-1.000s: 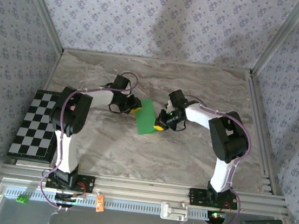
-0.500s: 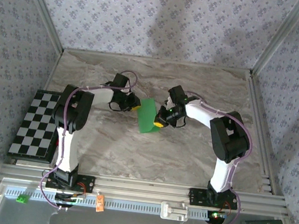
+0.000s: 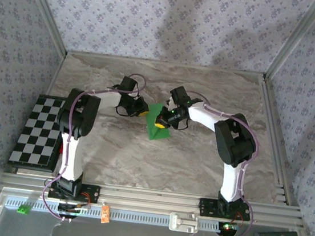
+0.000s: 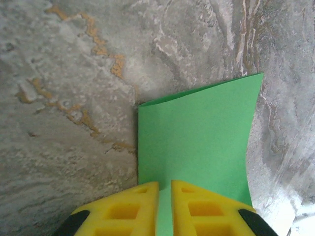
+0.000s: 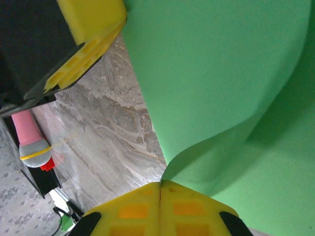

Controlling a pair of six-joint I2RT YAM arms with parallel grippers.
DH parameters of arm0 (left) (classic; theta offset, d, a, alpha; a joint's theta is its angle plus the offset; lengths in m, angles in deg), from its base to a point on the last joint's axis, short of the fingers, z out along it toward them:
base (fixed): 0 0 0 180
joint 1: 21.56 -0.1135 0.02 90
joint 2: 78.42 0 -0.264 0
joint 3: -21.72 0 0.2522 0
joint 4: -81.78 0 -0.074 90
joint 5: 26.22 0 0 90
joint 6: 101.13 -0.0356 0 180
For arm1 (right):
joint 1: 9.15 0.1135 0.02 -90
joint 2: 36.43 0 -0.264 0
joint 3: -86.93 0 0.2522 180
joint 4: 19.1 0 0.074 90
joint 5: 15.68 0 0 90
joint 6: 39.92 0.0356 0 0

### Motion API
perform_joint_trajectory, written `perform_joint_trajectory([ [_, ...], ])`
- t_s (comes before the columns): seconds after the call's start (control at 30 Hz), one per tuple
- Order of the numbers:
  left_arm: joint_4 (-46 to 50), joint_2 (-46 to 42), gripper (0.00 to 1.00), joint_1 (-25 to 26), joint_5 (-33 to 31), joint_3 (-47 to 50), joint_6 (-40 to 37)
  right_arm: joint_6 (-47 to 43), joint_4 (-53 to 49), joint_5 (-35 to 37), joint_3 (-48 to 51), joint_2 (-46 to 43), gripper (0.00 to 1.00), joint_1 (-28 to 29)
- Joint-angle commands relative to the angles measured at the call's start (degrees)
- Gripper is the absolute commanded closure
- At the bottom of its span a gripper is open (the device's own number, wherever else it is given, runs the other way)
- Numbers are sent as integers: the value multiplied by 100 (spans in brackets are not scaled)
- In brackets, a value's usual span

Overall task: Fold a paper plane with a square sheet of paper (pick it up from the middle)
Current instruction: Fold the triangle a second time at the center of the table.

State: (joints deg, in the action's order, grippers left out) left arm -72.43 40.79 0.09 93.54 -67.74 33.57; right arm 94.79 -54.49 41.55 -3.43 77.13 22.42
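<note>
Left wrist view: my left gripper [image 4: 165, 191] pinches the paper [image 4: 197, 132]; right wrist view: my right gripper [image 5: 160, 187] clamps its bowed edge; uneven pulling could tear it.

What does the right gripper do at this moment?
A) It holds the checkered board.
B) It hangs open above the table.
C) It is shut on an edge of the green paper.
C: the right gripper has its yellow fingers pressed together on the bent edge of the square sheet of paper.
</note>
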Motion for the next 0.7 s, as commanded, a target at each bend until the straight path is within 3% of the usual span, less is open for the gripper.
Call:
perform_joint_trajectory([
  [0.0,462,216,85,54,-163,-50,-220,183,115,312,-196,149,100,55],
  [0.33,545,295,85,67,-192,-50,-254,565,677,543,-96,301,100,107],
  [0.67,623,322,85,76,-181,-105,-315,408,399,523,-262,472,100,159],
])
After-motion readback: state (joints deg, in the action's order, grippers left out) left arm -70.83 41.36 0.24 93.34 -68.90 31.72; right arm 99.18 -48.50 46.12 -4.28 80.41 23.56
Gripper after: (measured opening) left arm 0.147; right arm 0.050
